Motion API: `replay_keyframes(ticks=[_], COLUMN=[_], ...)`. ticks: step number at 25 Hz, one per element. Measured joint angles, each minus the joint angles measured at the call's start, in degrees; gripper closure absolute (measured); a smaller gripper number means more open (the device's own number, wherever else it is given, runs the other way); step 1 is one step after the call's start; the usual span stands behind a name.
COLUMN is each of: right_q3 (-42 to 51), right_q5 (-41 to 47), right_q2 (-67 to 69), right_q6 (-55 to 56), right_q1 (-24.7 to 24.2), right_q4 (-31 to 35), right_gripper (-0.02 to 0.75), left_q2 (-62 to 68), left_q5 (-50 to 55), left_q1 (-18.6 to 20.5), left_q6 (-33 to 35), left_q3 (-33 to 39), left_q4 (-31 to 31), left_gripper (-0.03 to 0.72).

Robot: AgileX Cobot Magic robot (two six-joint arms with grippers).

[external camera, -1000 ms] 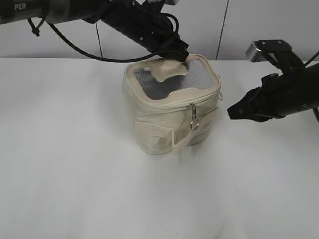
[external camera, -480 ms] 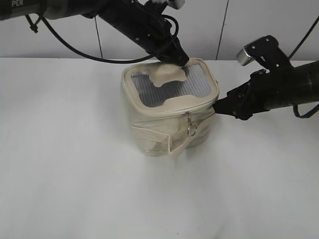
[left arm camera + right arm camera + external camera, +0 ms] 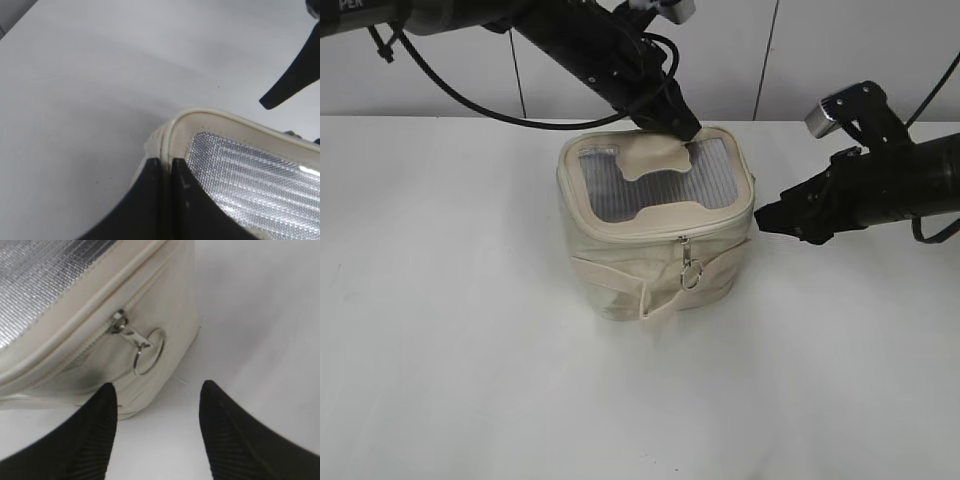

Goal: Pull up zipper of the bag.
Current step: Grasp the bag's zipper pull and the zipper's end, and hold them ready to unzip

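Note:
A cream fabric bag [image 3: 620,270] with a silver mesh lid stands mid-table. Its zipper pull, a metal ring [image 3: 690,272], hangs on the front face and shows in the right wrist view [image 3: 149,351]. My left gripper [image 3: 686,130] is shut on the bag's back top rim [image 3: 170,142], one finger either side of the piping. My right gripper [image 3: 762,219] is open and empty, just right of the bag at its side; in the right wrist view [image 3: 159,390] the ring lies just beyond the gap between its fingertips.
The white table [image 3: 470,380] surrounds the bag. A grey panelled wall [image 3: 840,50] runs behind it. The right gripper's fingertip [image 3: 295,75] shows in the left wrist view.
The bag has shifted left and turned, its ring moving left. My right gripper came in toward the bag's right side, then eased back slightly. The left gripper kept its hold on the rim.

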Motion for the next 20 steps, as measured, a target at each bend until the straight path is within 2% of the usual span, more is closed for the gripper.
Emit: replay_keyframes(ticks=[20], right_q3=[-3.5], right_q5=[4.1], right_q2=[5.3], right_q6=[-0.8], right_q1=[-0.1], right_q4=[5.6], right_gripper=[0.326], left_q2=[0.0], left_q5=[0.3], left_q1=[0.1], left_q6=[0.1], left_q3=[0.0], left_q4=[-1.2], left_gripper=[0.669])
